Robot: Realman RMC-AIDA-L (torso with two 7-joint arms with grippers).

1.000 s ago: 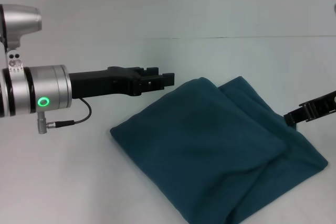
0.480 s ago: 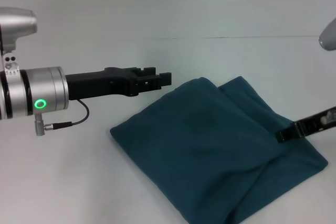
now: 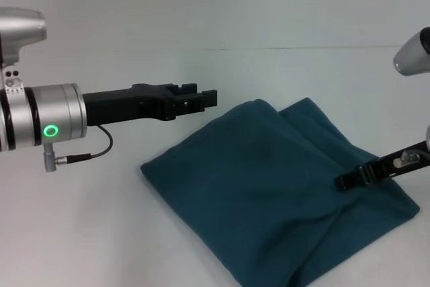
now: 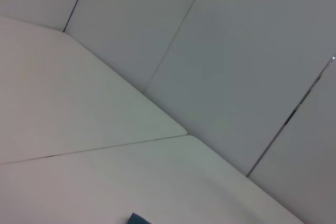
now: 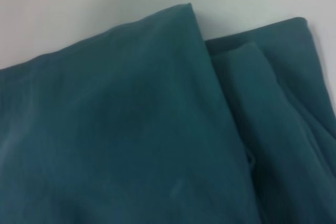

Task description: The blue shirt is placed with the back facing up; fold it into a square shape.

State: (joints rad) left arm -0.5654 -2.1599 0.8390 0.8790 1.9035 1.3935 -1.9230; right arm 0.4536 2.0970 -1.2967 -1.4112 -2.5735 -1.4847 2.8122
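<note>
**Folded blue shirt on the bench, both claws free of it**

Head view: the blue shirt (image 3: 282, 189) lies on the white bench (image 3: 80, 233) folded into a rough, thick, diamond-set square, one corner toward the far side and a second layer showing along its right edge. The left claw (image 3: 201, 99) reaches in level from the left, above the bench and just beside the shirt's far-left edge; it holds nothing and touches nothing, and from this side angle one cannot tell how far its fingers are parted. The right claw (image 3: 351, 179) comes in from the right edge and hangs over the shirt's right portion; whether it touches the cloth, or how wide it stands, cannot be told.

Left wrist view: mostly bare bench and wall panels, with only a small tip of the shirt (image 4: 137, 219) at the picture's edge.

Right wrist view: the shirt (image 5: 131, 140) fills the frame, its folded layers overlapping, bench (image 5: 79, 3) beyond it.
</note>
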